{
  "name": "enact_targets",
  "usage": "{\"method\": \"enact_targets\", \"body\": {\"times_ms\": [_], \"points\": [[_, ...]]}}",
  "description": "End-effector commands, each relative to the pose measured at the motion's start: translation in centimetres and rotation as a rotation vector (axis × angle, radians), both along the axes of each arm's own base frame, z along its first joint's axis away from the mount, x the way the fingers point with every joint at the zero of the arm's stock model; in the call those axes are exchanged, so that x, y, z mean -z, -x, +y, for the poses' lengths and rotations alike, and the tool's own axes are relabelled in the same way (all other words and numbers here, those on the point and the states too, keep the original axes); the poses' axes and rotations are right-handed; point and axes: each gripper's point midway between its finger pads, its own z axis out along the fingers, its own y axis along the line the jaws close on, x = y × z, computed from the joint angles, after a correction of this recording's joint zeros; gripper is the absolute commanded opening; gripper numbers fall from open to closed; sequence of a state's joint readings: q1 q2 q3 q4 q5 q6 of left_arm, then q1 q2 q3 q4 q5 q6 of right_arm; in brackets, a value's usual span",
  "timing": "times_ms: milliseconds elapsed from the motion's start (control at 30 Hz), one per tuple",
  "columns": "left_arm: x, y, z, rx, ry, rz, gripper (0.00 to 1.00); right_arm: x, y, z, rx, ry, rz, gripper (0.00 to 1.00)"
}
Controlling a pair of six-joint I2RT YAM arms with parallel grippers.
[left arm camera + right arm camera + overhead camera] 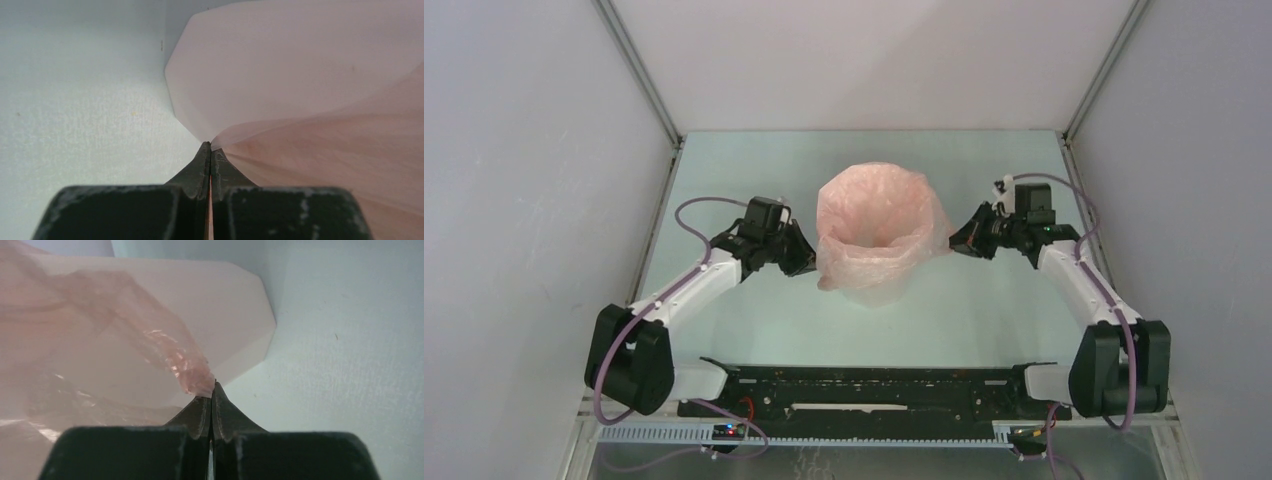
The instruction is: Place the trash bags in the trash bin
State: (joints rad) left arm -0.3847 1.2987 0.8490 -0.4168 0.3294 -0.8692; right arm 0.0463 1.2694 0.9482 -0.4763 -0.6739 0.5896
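Observation:
The pale-pink trash bag [874, 228] is draped over the trash bin in the middle of the table, its mouth open upward. In the top view the bin shows only dimly through the film. Its white faceted wall [240, 315] is plain in the right wrist view and appears again [240, 65] in the left wrist view. My left gripper [809, 262] is shut on the bag's left edge, with film running into its closed tips [210, 145]. My right gripper [954, 243] is shut on a crumpled fold of the bag [192, 371] at its tips [214, 386], on the bin's right side.
The pale green table [984, 310] is walled by grey panels on the left, back and right. A black rail [874, 385] with both arm bases runs along the near edge.

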Motion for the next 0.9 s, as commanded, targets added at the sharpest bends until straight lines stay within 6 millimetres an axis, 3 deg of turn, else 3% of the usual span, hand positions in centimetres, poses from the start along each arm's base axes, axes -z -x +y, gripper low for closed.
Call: {"method": "enact_targets", "body": {"times_ms": [0, 133, 300, 467, 533, 700, 867], "points": [[0.5, 0.1, -1.0, 0.012, 0.022, 0.009, 0.00, 1.5, -0.5, 1.8, -0.027, -0.133, 0.012, 0.00], [-0.1, -0.4, -0.8, 0.005, 0.002, -0.017, 0.00, 3.7, 0.4, 2.7, -0.074, -0.082, 0.044, 0.00], [-0.1, -0.7, -0.3, 0.012, -0.038, -0.032, 0.00, 8.6, 1.1, 4.1, -0.152, -0.019, 0.141, 0.05], [0.9, -0.8, 0.0, 0.017, -0.070, -0.022, 0.00, 10.9, 1.2, 5.2, -0.183, -0.007, 0.182, 0.10], [0.9, -0.9, 0.1, 0.022, -0.083, -0.031, 0.00, 10.6, 1.1, 5.0, -0.185, -0.004, 0.170, 0.15], [-0.7, -1.7, 1.5, 0.031, -0.180, -0.092, 0.02, 7.0, 0.4, 2.7, -0.200, 0.150, 0.074, 0.44], [-2.9, -1.5, 4.3, 0.003, -0.325, -0.150, 0.19, 3.2, 1.5, -0.5, -0.120, 0.254, 0.075, 0.61]]}}
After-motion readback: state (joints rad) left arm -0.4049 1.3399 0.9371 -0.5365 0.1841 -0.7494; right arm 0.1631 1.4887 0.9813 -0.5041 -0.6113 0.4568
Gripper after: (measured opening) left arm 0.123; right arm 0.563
